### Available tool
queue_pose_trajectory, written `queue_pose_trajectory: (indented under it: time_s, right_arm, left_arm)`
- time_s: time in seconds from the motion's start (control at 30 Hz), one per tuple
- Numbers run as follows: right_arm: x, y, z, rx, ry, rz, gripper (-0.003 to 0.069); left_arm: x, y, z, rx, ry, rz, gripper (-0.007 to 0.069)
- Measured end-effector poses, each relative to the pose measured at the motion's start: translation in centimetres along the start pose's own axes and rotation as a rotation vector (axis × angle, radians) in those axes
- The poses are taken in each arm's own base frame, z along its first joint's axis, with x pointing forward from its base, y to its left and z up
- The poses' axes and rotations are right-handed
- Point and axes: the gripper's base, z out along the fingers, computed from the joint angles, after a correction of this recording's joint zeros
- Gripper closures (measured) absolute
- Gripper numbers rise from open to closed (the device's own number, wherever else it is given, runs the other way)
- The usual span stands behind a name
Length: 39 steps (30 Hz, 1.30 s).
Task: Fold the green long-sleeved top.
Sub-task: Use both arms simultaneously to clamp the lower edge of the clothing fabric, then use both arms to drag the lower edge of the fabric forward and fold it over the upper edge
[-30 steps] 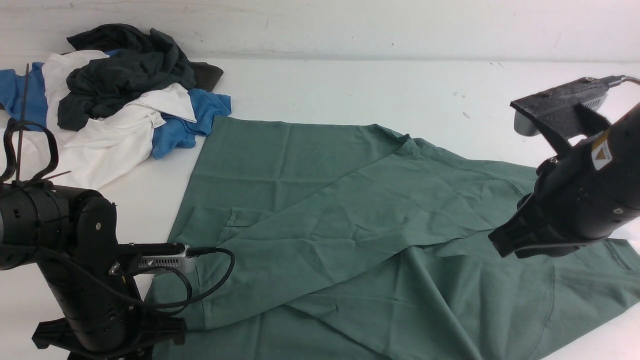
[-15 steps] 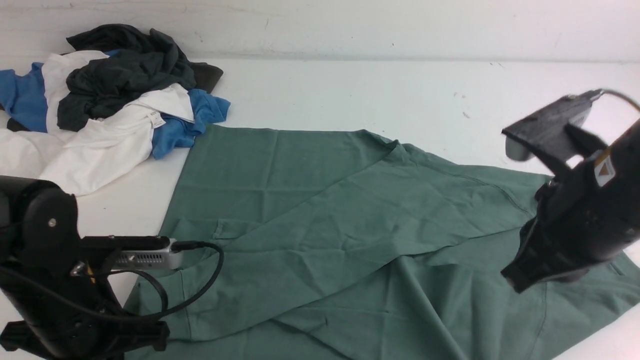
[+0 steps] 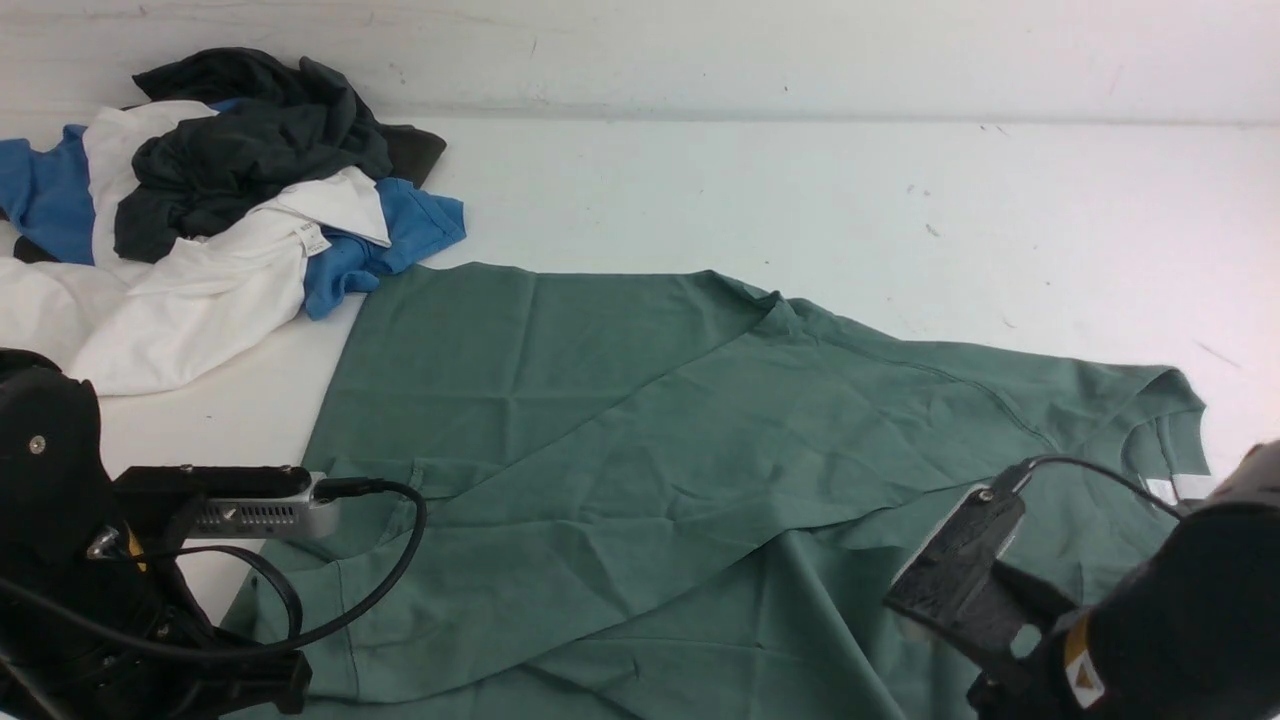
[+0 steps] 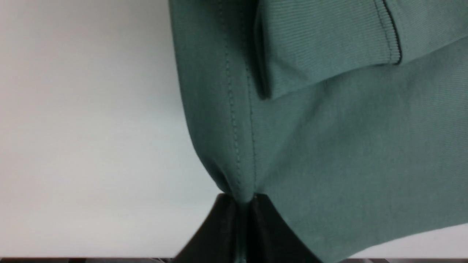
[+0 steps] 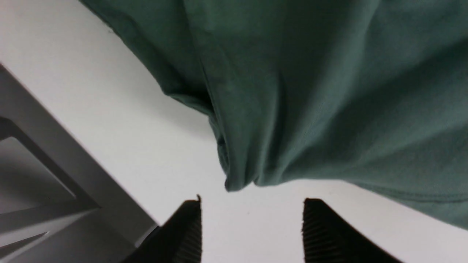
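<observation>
The left fingers (image 4: 223, 228) are pressed together on the green long-sleeved top (image 3: 640, 430), pinching its double-stitched hem edge right at their tips, with a thin fold of cloth caught between the two pads. Past those fingers the hem runs straight away from them. To one side of it lies bare white counter (image 3: 750, 190), to the other the smooth body of the top. A ribbed sleeve cuff (image 4: 329, 44) rests on the cloth further out from the tips.

The right fingers (image 5: 184, 233) stand wide apart and hold nothing; only counter shows between them. A bunched corner of the top sits just ahead of their tips, nearer one finger than the other and not touching either (the cloth above it hangs in soft folds).

From the front, the top lies spread across the counter between the two arms, one sleeve folded diagonally over the body. Its neck opening with a white tag (image 3: 1160, 490) lies close to the right arm (image 3: 1190, 610). Well beyond the left arm (image 3: 60, 560), at the far side of the counter, sits a heap of clothes (image 3: 220, 200) in white, blue and dark grey, its blue edge just beside the top's far corner.
</observation>
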Motion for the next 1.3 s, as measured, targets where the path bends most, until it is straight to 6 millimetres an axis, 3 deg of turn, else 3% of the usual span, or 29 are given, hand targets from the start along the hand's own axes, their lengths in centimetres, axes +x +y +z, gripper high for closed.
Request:
queue_pose_trajectory:
  time_s: [0.03,0.13,0.23,0.3,0.33,0.4,0.5,0.63,0.8,0.9,0.97,1.03,1.17,1.27,1.3]
  right_arm:
    - [0.0,0.0,0.8,0.003,0.008,-0.005,0.0216]
    - [-0.4,-0.2,2.7,0.004,0.048,0.006,0.0139]
    - [-0.6,-0.3,3.6,0.009,0.062,0.011,0.0138]
    - [-1.0,-0.5,4.3,0.018,0.056,0.047,0.023]
    - [-1.0,-0.5,4.3,0.018,0.054,0.048,0.023]
    - [-1.1,-0.5,4.4,0.02,0.046,0.067,0.0435]
    - [-0.7,-0.4,4.3,0.014,0.088,0.073,0.0608]
    - [0.1,-0.1,3.0,0.001,0.128,0.074,0.0631]
    - [-0.4,-0.2,-1.6,0.044,0.03,0.038,0.0631]
    - [-1.7,-1.0,-4.5,0.085,-0.012,0.046,0.0631]
    - [-2.4,-1.7,-5.5,0.115,-0.035,0.054,0.0631]
    - [-4.0,-3.4,-7.2,0.174,-0.091,0.08,0.0631]
    - [-6.9,-6.6,-8.6,0.235,-0.126,0.092,0.0631]
    - [-8.5,-8.4,-8.6,0.253,-0.13,0.092,0.0631]
    - [-9.6,-9.6,-8.4,0.261,-0.129,0.094,0.0631]
  left_arm:
    - [0.0,0.0,0.0,-0.001,0.0,0.0,0.0607]
    - [0.0,0.0,0.0,0.0,-0.001,0.0,0.0607]
    - [0.0,0.0,0.0,0.0,-0.001,0.0,0.0607]
    - [0.0,0.0,0.0,0.0,-0.001,0.0,0.0607]
    - [0.0,0.0,0.0,0.0,-0.001,0.0,0.0607]
    - [0.0,0.0,-0.1,0.0,-0.005,0.001,0.0607]
    - [0.5,0.0,-0.5,0.012,-0.005,-0.003,0.0607]
    - [1.7,-0.1,-1.9,0.049,-0.023,-0.01,0.0607]
    - [1.6,-0.3,-5.9,0.081,-0.172,-0.022,0.0607]
    - [0.1,-0.6,-8.1,0.076,-0.244,-0.04,0.0607]
    - [-0.6,-0.7,-8.7,0.072,-0.262,-0.047,0.0607]
    - [-2.3,-1.0,-9.9,0.061,-0.298,-0.062,0.0607]
    - [-6.7,-1.4,-12.0,0.073,-0.35,-0.105,0.0607]
    - [-9.4,-1.4,-12.7,0.078,-0.374,-0.125,0.0607]
    - [-11.2,-1.4,-12.9,0.082,-0.384,-0.139,0.0607]
